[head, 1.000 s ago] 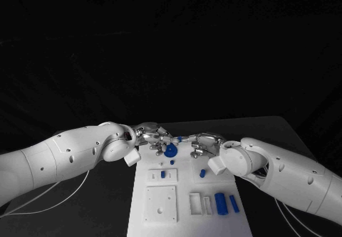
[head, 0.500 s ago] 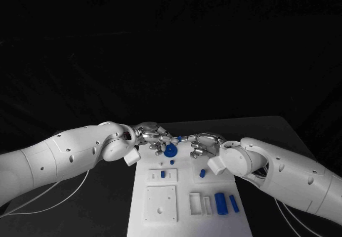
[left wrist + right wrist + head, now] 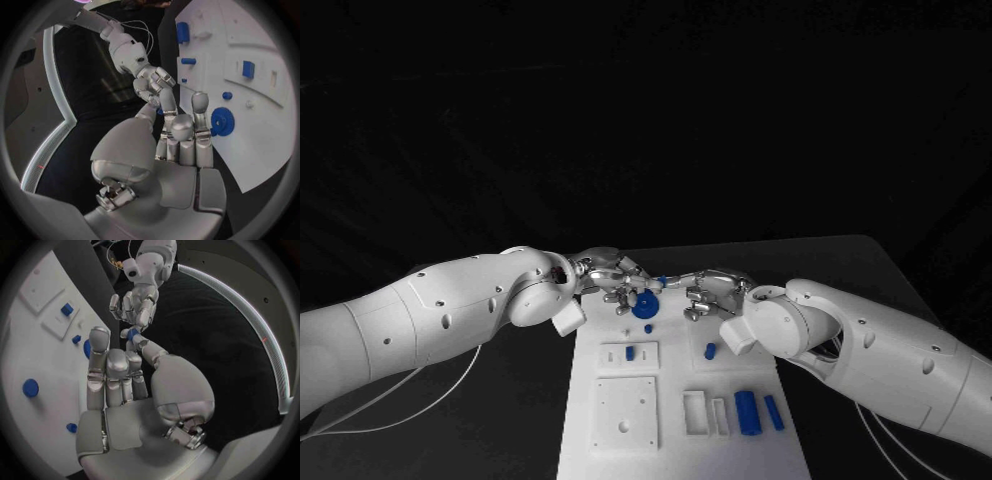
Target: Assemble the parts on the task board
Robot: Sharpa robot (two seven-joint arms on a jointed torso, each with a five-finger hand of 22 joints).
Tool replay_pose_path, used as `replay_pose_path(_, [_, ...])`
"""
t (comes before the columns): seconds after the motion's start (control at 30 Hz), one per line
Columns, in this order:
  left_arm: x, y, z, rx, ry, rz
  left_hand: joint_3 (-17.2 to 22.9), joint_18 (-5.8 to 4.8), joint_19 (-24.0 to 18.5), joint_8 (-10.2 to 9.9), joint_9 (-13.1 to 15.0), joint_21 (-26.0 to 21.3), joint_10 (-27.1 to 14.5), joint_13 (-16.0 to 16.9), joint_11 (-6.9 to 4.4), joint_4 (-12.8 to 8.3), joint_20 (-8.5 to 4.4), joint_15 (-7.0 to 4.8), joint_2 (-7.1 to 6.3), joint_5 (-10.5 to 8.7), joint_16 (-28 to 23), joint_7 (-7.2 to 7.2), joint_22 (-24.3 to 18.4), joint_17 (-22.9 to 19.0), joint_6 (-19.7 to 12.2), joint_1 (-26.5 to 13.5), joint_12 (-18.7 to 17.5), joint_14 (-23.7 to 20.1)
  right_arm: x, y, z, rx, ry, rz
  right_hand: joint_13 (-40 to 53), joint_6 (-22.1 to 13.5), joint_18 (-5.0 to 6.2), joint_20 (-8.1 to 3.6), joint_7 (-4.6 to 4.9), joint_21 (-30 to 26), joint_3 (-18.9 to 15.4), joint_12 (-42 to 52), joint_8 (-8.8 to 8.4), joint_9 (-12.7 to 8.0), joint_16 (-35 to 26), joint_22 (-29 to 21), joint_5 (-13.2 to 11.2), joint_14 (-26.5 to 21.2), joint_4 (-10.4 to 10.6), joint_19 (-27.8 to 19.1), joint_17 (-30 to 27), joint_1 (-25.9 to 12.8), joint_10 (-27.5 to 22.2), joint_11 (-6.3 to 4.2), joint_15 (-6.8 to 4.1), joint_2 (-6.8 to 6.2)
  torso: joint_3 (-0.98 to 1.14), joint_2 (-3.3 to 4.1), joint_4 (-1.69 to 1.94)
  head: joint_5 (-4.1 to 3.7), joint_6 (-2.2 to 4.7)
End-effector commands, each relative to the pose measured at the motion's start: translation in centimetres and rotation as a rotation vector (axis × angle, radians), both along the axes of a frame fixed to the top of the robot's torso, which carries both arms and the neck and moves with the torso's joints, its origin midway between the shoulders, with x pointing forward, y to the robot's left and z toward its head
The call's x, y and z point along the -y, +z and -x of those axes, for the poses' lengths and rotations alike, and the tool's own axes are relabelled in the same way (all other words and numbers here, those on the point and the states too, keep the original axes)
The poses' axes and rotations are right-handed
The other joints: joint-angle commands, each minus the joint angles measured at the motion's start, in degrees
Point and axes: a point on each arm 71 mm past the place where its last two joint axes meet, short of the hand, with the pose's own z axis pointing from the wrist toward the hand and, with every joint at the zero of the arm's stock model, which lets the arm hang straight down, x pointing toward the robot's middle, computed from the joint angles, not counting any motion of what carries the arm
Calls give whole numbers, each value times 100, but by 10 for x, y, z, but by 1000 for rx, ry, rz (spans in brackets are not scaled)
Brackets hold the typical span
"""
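Both hands are brought together above the far end of the task board (image 3: 682, 420), which lies lengthwise on the black worktop (image 3: 877, 270). A small blue part (image 3: 665, 281) is seen between their fingertips, raised clear of the board; in the right wrist view it sits at the tips of the right hand (image 3: 708, 297), with the left hand (image 3: 610, 278) closed in on it from the opposite side. The piece appears to be pinched from both sides (which hand carries most of the grip cannot be told). The remaining fingers of each hand are held curled and close together.

Just below the left hand's fingertips a blue gear (image 3: 646, 305) lies flat on the board, apart from the held piece. Nearer the robot, a short blue peg (image 3: 630, 352) stands in a square raised block, and another small blue piece (image 3: 710, 350) lies to its right. Near the board's right edge two blue bars (image 3: 759, 412) are laid side by side, next to white rectangular slots.
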Motion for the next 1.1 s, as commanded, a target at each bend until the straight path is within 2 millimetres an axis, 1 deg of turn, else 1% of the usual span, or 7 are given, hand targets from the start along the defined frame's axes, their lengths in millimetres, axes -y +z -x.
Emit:
replay_pose_path(0.03, [2,1,0,-1,-1,8,-31,22,-26,-16,-11,23,-43,1,13,-6,2,8,-55,-18,32,16,93,0,-38,16,29,-26,-1,0,0,6,10,-1,15,53,-66,-36,8,-23,14,-25,18,8,-20,8,20,15,-30,228,6,-11,16,-23,-36,33,0,0,-3,-2,-1])
replay_pose_path(0.2, [2,1,0,1,0,8,-12,24,-27,-16,-18,24,-42,0,10,-2,2,7,-22,-3,35,14,92,-1,-41,44,30,-25,0,-2,-1,-2,10,4,23,53,-66,-36,8,-29,23,-24,18,6,-29,7,49,11,-33,226,3,-17,16,-24,-34,26,-2,-1,-2,9,4])
replay_pose_path(0.43, [3,1,0,-1,-5,15,158,21,-34,-8,-33,30,-26,2,17,-62,0,4,248,109,64,-3,96,41,-12,195,42,-17,0,-3,-1,-8,11,6,22,53,-66,-36,8,-32,27,-29,18,5,-28,8,60,13,-32,226,5,-20,15,-24,-35,23,0,-1,-1,9,1])
replay_pose_path(0.53, [4,1,1,-3,-8,15,179,20,-41,-4,-37,33,-25,0,20,-56,2,6,332,-127,71,-4,96,47,-10,205,43,-20,1,-3,-1,-9,10,8,22,53,-66,-36,8,-32,27,-29,18,5,-28,8,60,13,-32,226,5,-20,15,-24,-35,23,0,-2,-2,9,5])
replay_pose_path(0.77, [3,1,0,-3,-4,17,204,22,-49,35,-21,53,-9,1,20,-83,3,6,508,-355,100,-15,97,76,-9,354,57,-15,0,-3,-1,-13,10,10,31,56,-65,-36,8,-26,33,-27,18,6,-20,11,75,17,-31,228,13,-22,19,-24,-36,19,2,1,-3,9,1])
replay_pose_path(0.93, [3,1,0,-4,0,18,174,23,-47,37,-19,59,-5,0,22,-78,2,6,504,-385,104,-11,97,80,-20,340,58,-12,0,-3,-1,-14,12,10,31,56,-65,-36,8,-26,33,-27,18,6,-20,11,75,17,-31,228,13,-22,19,-24,-36,19,2,0,-5,12,1])
replay_pose_path(1.1, [4,1,0,-6,1,16,67,26,-45,27,-28,62,-7,-2,25,-28,5,9,380,-460,95,0,94,60,-35,262,56,-14,0,-3,-1,-14,12,10,34,59,-65,-37,7,-27,39,-27,19,6,-22,12,86,16,-33,228,13,-22,21,-25,-36,16,-1,-1,-6,11,7])
